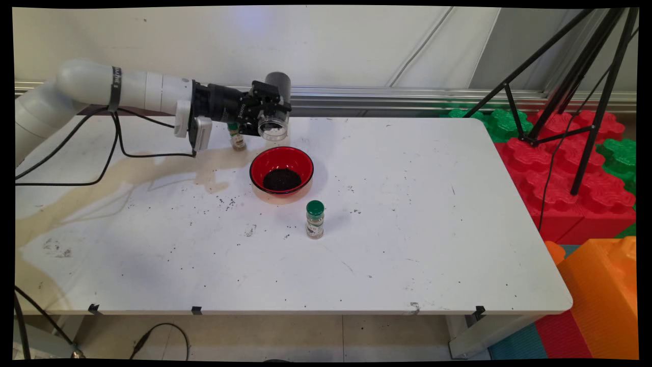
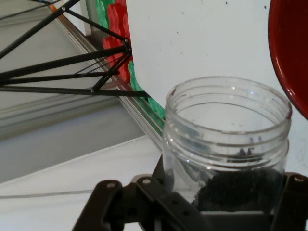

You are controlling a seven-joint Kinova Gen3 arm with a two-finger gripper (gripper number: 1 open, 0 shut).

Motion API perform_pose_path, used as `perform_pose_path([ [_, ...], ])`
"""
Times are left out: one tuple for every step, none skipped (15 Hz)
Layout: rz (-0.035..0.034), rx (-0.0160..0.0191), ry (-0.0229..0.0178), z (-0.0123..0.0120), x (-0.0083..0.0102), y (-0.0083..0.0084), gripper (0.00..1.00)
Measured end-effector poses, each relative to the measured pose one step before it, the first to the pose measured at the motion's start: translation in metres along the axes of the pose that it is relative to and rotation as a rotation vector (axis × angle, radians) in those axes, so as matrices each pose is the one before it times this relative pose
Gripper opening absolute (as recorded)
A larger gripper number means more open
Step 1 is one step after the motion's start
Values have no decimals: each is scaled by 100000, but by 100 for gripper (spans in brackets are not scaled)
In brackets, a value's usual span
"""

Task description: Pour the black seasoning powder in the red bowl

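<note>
I observed a clear plastic jar [image 1: 273, 127] with no lid held in the gripper [image 1: 270, 118], the jaws closed on its sides. The jar was tilted over, its open mouth turned toward the camera in the main view, and it hung in the air just behind a red bowl [image 1: 281, 171]. In the hand view the jar [image 2: 226, 144] filled the lower right, with a dark granular material lying inside it near the bottom; the black linkage of the gripper [image 2: 202, 211] clasped it from below. The red bowl's rim [image 2: 288, 53] showed at the right edge of that view.

The bowl stood on the white tabletop [image 1: 407, 244] and held a dark heap of the same sort of material. A small spice jar with a green cap [image 1: 315, 219] stood upright in front of the bowl, apart from it. A second small jar [image 1: 237, 137] stood behind and left of the bowl, partly hidden by the gripper. Dark specks lay scattered over the tabletop around the bowl. A black tripod [image 1: 570, 92] stood past the tabletop's right end, over red and green foam blocks [image 1: 555, 168].
</note>
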Motion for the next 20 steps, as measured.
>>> perform_pose_path([
  [1650,133,-22,-5,34,-29,0],
  [1429,109,-70,-10,10,-29,0],
  [1458,129,-61,-11,13,-29,0],
  [1328,128,-113,-27,7,-21,0],
  [1067,118,-78,-13,-3,-23,0],
  [1420,168,-135,-24,3,-31,0],
  [1070,109,-117,-28,3,-16,0],
  [1025,111,-87,-4,-2,-25,0],
  [629,73,-69,-9,-2,-12,0],
  [998,116,-112,-20,-3,-25,0],
  [671,71,-65,-8,-2,-13,0],
  [1033,109,-111,-17,-8,-28,0],
  [649,58,-75,-9,-6,-9,0],
  [1003,109,-109,-12,-6,-28,0],
  [636,66,-65,-8,-1,-14,0],
  [929,104,-84,-11,2,-25,0],
  [597,70,-46,-5,3,-16,0],
  [900,101,-61,-6,2,-22,0],
  [572,55,-46,-7,2,-16,0],
  [818,90,-45,-1,2,-19,0],
])
